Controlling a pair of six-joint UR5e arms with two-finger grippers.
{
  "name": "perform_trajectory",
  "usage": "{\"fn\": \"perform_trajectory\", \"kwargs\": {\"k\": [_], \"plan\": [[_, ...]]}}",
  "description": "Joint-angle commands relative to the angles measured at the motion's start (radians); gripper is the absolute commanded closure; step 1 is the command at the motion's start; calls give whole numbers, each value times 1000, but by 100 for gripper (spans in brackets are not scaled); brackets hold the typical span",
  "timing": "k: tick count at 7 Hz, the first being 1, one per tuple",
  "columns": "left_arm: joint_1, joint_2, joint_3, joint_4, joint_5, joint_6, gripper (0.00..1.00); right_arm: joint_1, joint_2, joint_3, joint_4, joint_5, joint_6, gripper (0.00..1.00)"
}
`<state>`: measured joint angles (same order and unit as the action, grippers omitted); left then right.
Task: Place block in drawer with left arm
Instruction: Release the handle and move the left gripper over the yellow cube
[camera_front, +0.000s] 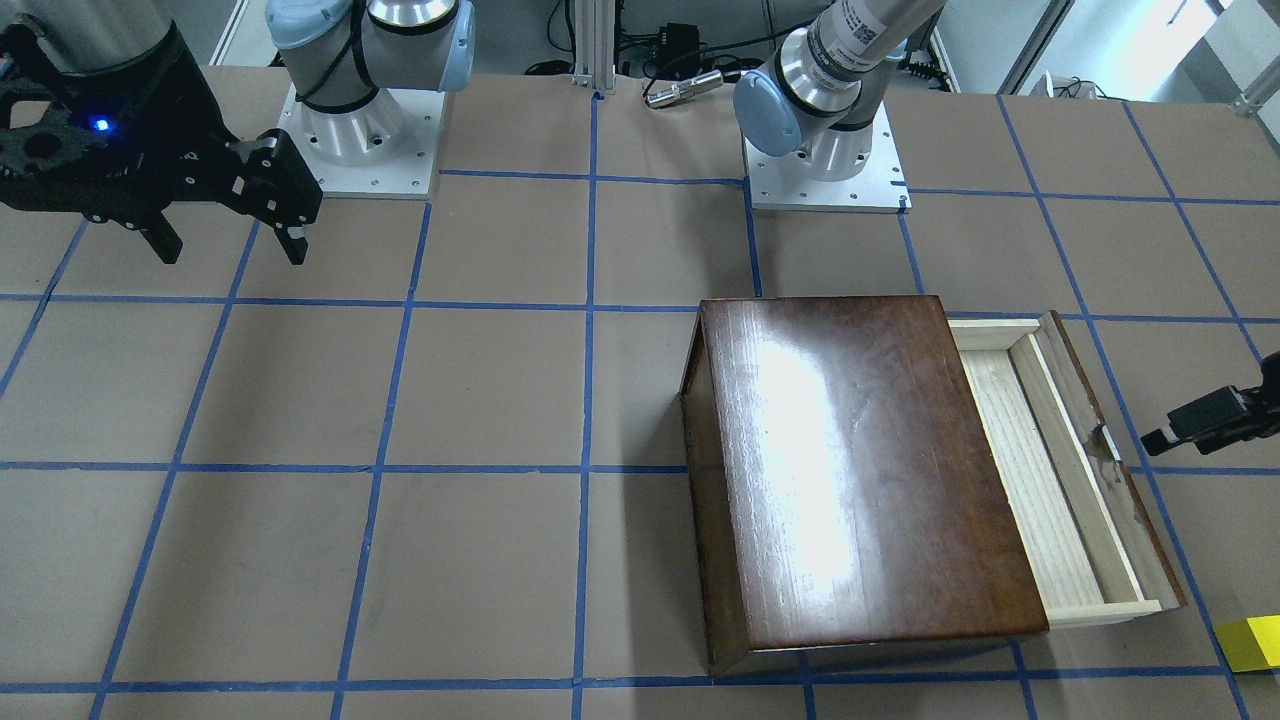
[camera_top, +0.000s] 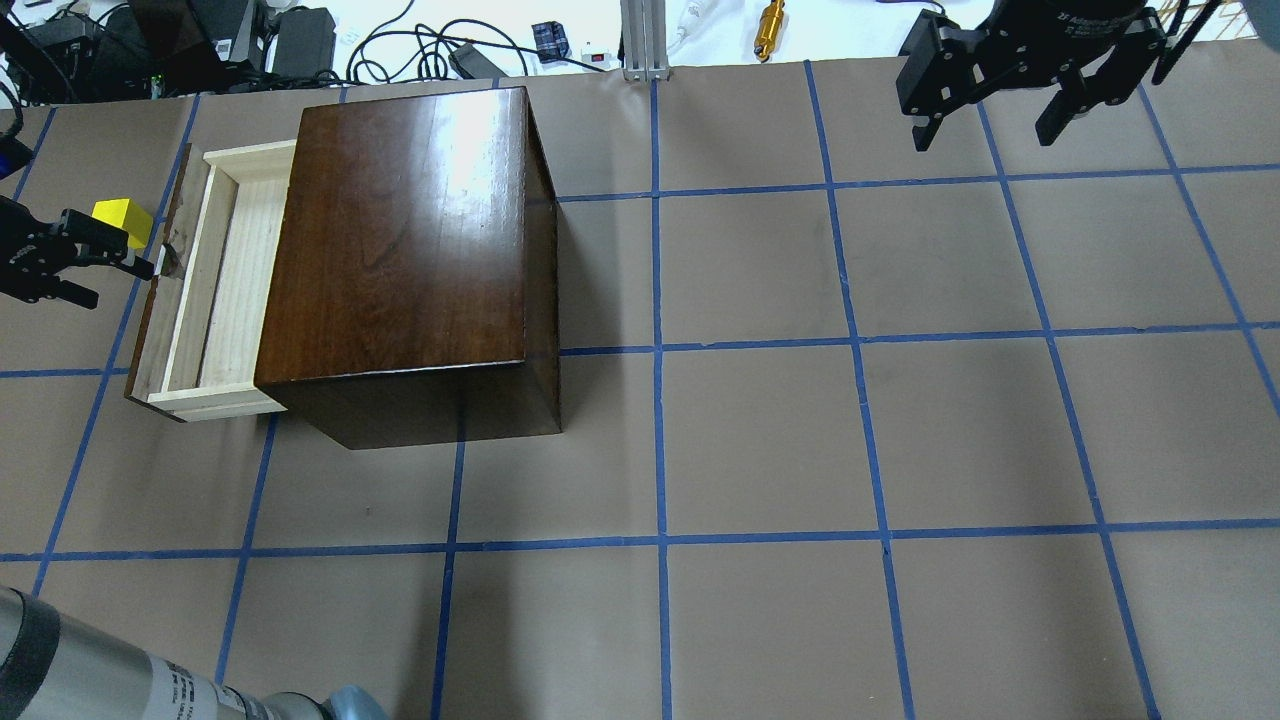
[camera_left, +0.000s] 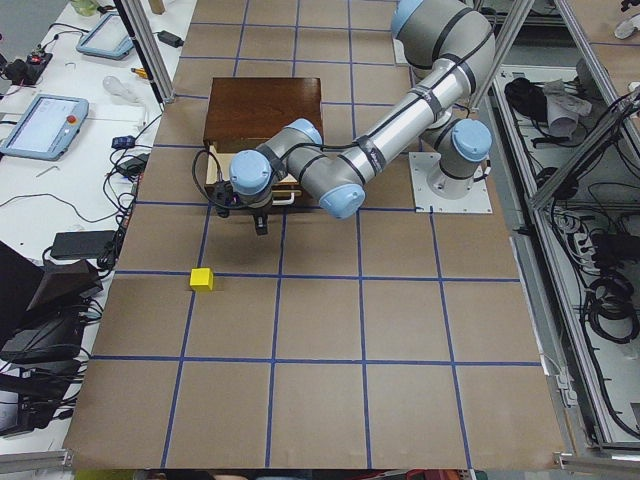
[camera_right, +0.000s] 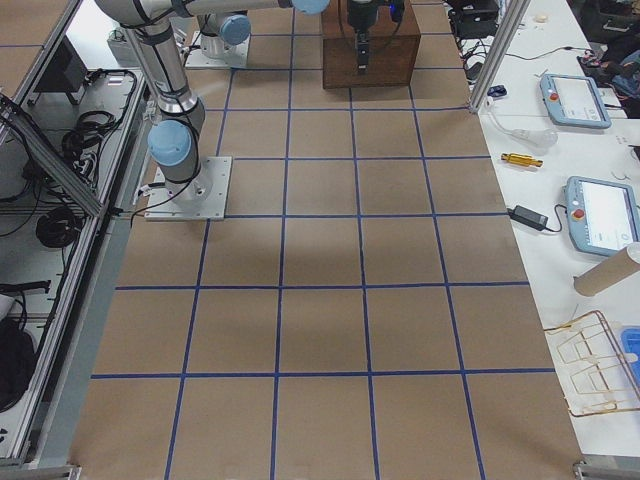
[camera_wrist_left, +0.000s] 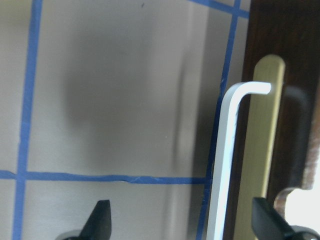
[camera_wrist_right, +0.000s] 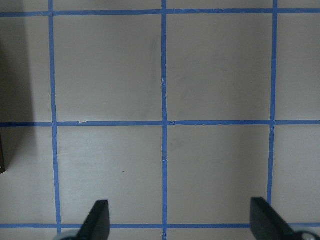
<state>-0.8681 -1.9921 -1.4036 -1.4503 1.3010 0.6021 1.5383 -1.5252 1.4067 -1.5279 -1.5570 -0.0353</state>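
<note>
The yellow block (camera_top: 122, 220) sits on the table just beyond the drawer's front, also seen at the edge of the front-facing view (camera_front: 1250, 643) and in the exterior left view (camera_left: 202, 279). The drawer (camera_top: 215, 285) is pulled out of the dark-brown box (camera_top: 410, 240), and its pale wood inside (camera_front: 1040, 500) shows nothing in it. My left gripper (camera_top: 122, 285) is open at the drawer front. In the left wrist view (camera_wrist_left: 182, 220) the metal pull (camera_wrist_left: 227, 150) lies between its spread fingertips. My right gripper (camera_top: 990, 115) is open and empty, far from the box.
Blue tape lines grid the brown table (camera_top: 760, 440). Cables and small gear (camera_top: 440, 45) lie along the far edge behind the box. The two arm bases (camera_front: 365, 140) stand on the robot's side of the table.
</note>
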Motion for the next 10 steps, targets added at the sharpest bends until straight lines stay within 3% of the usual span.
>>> {"fn": "perform_trajectory", "kwargs": {"k": [1,2,3,10], "plan": [[0,-22,73,1,70,121,0,0,0,0,0,0,0,0],[0,-33,95,27,87,201,0,-1,0,0,0,1,0,0],[0,-54,109,71,172,316,0,-1,0,0,0,1,0,0],[-23,-258,241,207,265,1070,0,0,0,0,0,1,0,0]]}}
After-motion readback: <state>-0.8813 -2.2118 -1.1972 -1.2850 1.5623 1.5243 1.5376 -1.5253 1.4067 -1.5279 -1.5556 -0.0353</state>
